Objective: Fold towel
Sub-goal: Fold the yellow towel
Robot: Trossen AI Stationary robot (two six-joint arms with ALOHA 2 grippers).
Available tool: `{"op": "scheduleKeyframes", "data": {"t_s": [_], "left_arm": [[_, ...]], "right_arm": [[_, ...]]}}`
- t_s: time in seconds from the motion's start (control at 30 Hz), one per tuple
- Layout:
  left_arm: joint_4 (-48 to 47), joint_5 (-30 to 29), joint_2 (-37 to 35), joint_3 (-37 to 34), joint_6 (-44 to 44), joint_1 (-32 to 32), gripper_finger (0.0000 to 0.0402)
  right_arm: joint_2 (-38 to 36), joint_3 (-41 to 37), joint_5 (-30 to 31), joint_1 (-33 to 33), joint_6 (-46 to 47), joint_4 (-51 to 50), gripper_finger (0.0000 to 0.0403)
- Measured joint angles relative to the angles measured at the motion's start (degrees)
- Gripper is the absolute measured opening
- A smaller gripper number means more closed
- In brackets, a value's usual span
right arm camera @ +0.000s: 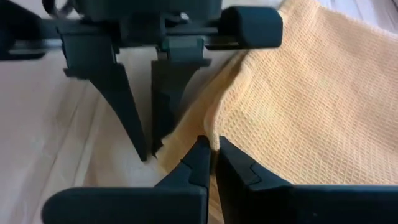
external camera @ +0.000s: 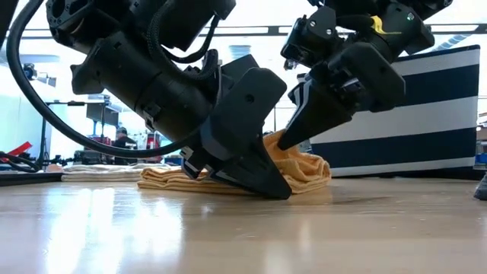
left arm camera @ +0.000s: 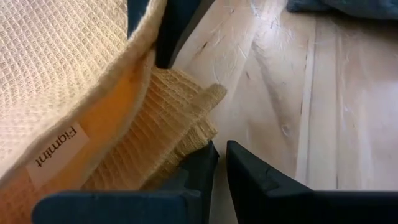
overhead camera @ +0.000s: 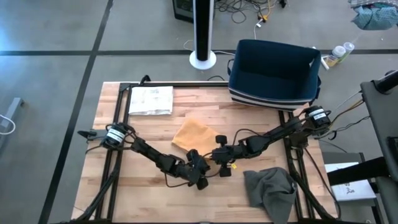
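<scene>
A yellow waffle-weave towel [overhead camera: 189, 134], folded in layers, lies mid-table. Both grippers meet at its near corner. My right gripper [right arm camera: 213, 148] is shut on the top layer, which it holds raised, so the underside and its white label [left arm camera: 57, 154] show. My left gripper [left arm camera: 221, 152] stands beside it with its tips low at the table and its fingers almost together at the corner of the lower layers [left arm camera: 186, 124]. Those layers rest flat on the wood. In the low view the towel [external camera: 308, 169] shows behind both grippers. My left gripper meets the corner of the lower layers [left arm camera: 205, 138] at its fingers' free ends, coming slanted down from the table's left. Those layers stay on the table; how much cloth lies between the tips is hidden by the fingers. My right gripper pinches the hemmed edge of the top layer [right arm camera: 219, 127] near its corner, between its two fingers. It comes slanted down from the table's right. The held edge is lifted clear of the lower layers, and the rest of that layer slopes down to the table.
A crumpled grey cloth [overhead camera: 271, 189] lies near the front right. A folded white towel [overhead camera: 150, 100] sits at the back left. A dark blue bin [overhead camera: 273, 71] with a striped base stands at the back right. Bare wood lies along the front left.
</scene>
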Motion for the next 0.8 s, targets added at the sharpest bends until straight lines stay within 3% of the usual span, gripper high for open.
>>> {"op": "scheduleKeyframes", "data": {"t_s": [0.5, 0.8], "left_arm": [[-0.26, -0.42, -0.02, -0.02, 0.11, 0.11, 0.0038], [-0.37, -0.33, -0.02, -0.02, 0.03, 0.11, 0.0038]], "right_arm": [[0.07, -0.76, -4.22, -0.04, 2.40, 3.80, 0.0008], [5.60, -0.50, -3.96, -0.36, 3.52, 5.94, 0.0009]]}}
